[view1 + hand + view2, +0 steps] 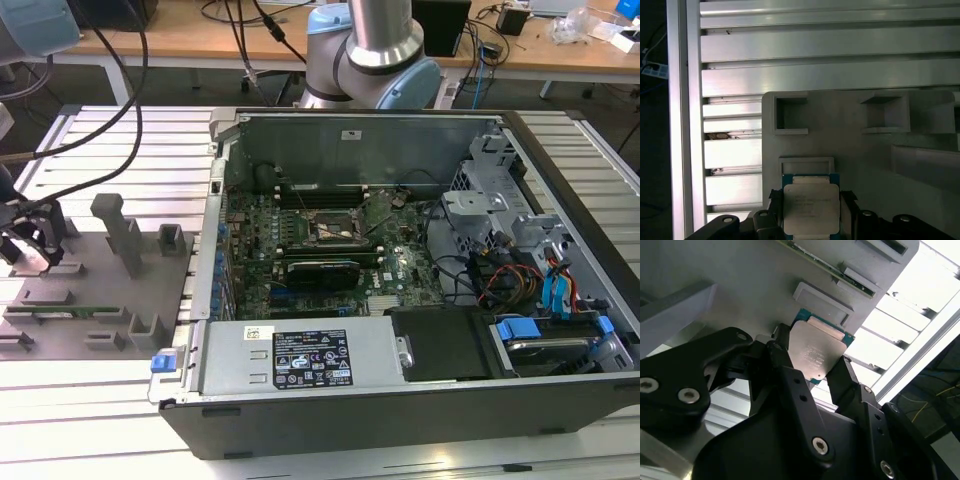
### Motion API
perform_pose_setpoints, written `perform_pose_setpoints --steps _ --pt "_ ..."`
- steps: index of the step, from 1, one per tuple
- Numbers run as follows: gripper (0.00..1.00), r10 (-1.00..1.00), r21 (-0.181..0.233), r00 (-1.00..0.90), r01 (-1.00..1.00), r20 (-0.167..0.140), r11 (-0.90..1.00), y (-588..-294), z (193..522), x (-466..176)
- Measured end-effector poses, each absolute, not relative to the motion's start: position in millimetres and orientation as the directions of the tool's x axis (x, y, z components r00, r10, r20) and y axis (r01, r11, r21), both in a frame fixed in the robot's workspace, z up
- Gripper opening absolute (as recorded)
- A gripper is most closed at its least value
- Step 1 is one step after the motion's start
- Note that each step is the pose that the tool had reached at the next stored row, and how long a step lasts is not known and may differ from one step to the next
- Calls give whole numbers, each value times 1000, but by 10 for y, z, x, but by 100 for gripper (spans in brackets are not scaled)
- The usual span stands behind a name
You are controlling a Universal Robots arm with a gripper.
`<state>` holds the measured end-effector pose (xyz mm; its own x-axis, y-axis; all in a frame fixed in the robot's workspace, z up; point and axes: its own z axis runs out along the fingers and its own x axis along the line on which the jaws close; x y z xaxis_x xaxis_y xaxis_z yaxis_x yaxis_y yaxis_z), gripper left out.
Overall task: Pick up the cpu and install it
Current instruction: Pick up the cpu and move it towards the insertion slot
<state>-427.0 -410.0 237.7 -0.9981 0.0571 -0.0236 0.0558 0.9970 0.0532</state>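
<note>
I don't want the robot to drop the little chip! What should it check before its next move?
1. Gripper shut on the cpu: ok, a finger sits against each side in the second wrist view.
2. Cpu square between the fingers: ok in the first wrist view.
3. Cpu lifted off the grey fixture plate: cannot tell.
4. Computer case open on top: ok in the exterior view.
5. Motherboard socket ready for the cpu: cannot tell.
</note>
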Motion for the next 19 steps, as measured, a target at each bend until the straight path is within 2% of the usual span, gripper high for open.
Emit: perform_pose_setpoints --steps 5,19 --pt "54 57 53 -998 56 -23 997 -4100 2399 -4270" --pt "54 57 53 -998 56 -24 997 -4099 2770 -4270"
